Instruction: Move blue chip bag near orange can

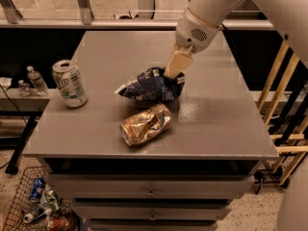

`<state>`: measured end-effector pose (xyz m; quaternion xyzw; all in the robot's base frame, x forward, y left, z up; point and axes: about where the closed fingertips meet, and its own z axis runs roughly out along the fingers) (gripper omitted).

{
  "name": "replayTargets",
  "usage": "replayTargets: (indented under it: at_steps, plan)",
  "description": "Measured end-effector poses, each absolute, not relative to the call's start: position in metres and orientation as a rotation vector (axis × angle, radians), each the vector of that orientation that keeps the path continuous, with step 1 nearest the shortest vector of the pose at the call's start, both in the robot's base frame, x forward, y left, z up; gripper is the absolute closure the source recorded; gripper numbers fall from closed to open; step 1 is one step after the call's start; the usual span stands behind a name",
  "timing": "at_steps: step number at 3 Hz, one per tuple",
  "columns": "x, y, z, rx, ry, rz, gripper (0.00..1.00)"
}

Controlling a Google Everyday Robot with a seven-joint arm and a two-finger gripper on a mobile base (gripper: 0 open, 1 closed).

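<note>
on the grey cabinet top, centre: small crinkled dark navy foil chip bag, lying just behind crushed orange-gold drink can; beige two-finger gripper at the bag's upper right edge, fingers opening at the foil; upright white-and-green soda can well apart at left

Grey drawer cabinet on speckled floor, wooden rails right.
</note>
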<state>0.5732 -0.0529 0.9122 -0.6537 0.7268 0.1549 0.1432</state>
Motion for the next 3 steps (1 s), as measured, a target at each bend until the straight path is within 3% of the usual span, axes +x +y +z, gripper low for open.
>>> replayTargets:
  at_steps: [2, 3]
  plan:
    - [0.5791, -0.0477, 0.9107, -1.871, 2.083, 0.44, 0.12]
    - [0.5812, -0.0456, 0.91, -1.867, 2.079, 0.438, 0.0]
